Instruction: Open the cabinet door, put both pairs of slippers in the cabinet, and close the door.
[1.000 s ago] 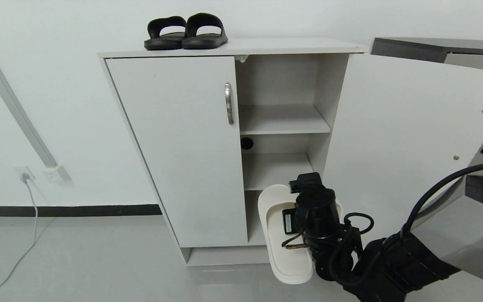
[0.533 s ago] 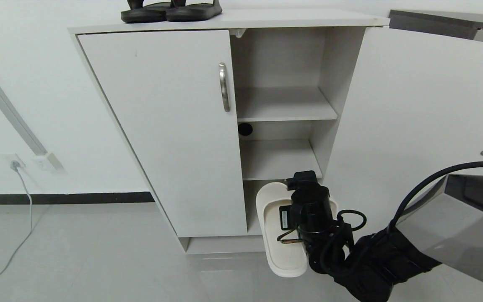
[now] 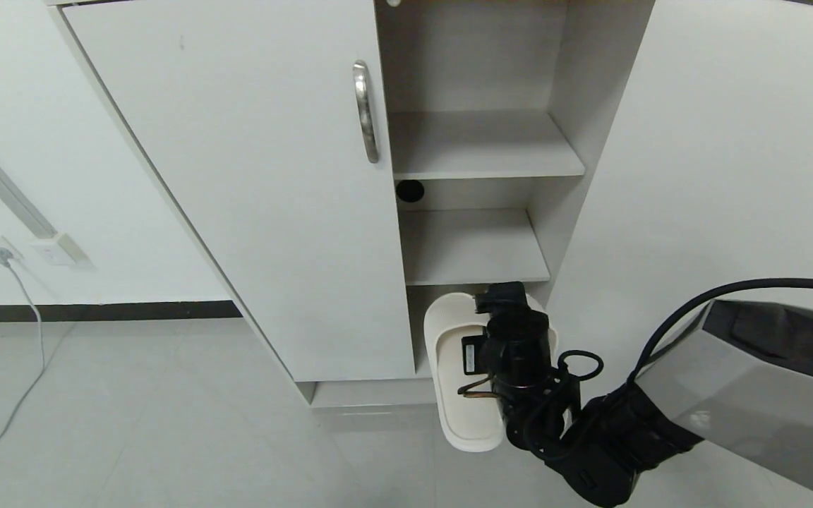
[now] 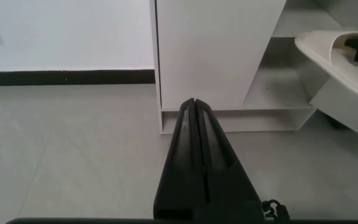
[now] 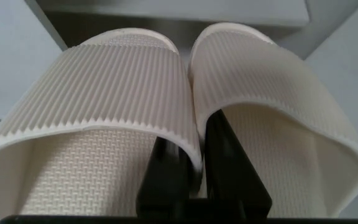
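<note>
Our right gripper (image 5: 194,177) is closed on the pair of white slippers (image 5: 104,93): its two dark fingers (image 5: 166,171) run under the ribbed straps and pinch the two inner strap edges together where the slippers meet. In the head view the black wrist covers most of that grasp, and we see the white slippers (image 3: 449,381) held side by side, soles down and off the floor (image 3: 166,423), toes pointing into the cabinet (image 3: 562,92). Their toe ends sit at the mouth of the bottom compartment, just under the lower shelf (image 3: 473,247), while the heels hang out over the cabinet's base and the tiles.

Our left gripper (image 4: 194,109) is low over the floor in front of the cabinet, its fingers pressed flat together with nothing between them. From its wrist camera we can see one slipper's edge off to the side, at the open compartment.

The right-hand door (image 3: 696,176) stands wide open beside the arm. The left-hand door (image 3: 258,176) is shut, with a metal handle (image 3: 365,113) along its inner edge. An upper shelf (image 3: 480,144) lies above the lower one, and a round hole (image 3: 410,190) shows in the back panel between them. A wall socket (image 3: 4,254) with a grey cable sits well apart on the left
</note>
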Available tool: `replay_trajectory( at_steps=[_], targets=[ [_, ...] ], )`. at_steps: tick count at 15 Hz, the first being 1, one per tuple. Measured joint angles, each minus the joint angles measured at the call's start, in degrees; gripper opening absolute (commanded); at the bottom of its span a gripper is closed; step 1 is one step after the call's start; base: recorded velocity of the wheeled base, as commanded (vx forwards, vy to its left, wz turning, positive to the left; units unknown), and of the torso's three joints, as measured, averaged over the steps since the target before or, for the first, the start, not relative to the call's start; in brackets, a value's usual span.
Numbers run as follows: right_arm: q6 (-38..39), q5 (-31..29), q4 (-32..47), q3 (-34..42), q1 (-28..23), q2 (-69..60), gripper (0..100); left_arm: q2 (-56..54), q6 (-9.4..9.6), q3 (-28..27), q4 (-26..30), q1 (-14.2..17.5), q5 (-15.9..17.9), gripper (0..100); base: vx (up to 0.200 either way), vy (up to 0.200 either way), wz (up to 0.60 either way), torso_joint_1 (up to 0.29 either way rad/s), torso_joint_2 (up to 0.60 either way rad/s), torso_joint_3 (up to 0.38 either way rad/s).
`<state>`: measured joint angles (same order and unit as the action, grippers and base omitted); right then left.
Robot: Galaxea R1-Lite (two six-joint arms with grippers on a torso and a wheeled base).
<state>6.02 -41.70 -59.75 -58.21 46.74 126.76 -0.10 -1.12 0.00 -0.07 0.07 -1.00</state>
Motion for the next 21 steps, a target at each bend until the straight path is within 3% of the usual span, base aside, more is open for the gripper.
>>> replay_trajectory(
  at_steps=[5, 18, 21],
  targets=[
    [-9.61, 0.29, -17.16, 1.85, -0.96, 3.10, 0, 0.02, 0.00, 0.00, 0.00, 0.00, -0.04, 0, 0.000, 0.000, 0.00, 0.000, 0.00, 0.000],
    [-9.13, 0.49, -17.63, 1.96, -1.95, 5.38, 0, 0.02, 0.00, 0.00, 0.00, 0.00, 0.05, 0, 0.000, 0.000, 0.00, 0.000, 0.00, 0.000],
    [-9.08, 0.46, -17.54, 1.96, -2.15, 5.49, 0, 0.02, 0.00, 0.00, 0.00, 0.00, 0.05, 0, 0.200, 0.000, 0.00, -0.001, 0.00, 0.007]
  ],
)
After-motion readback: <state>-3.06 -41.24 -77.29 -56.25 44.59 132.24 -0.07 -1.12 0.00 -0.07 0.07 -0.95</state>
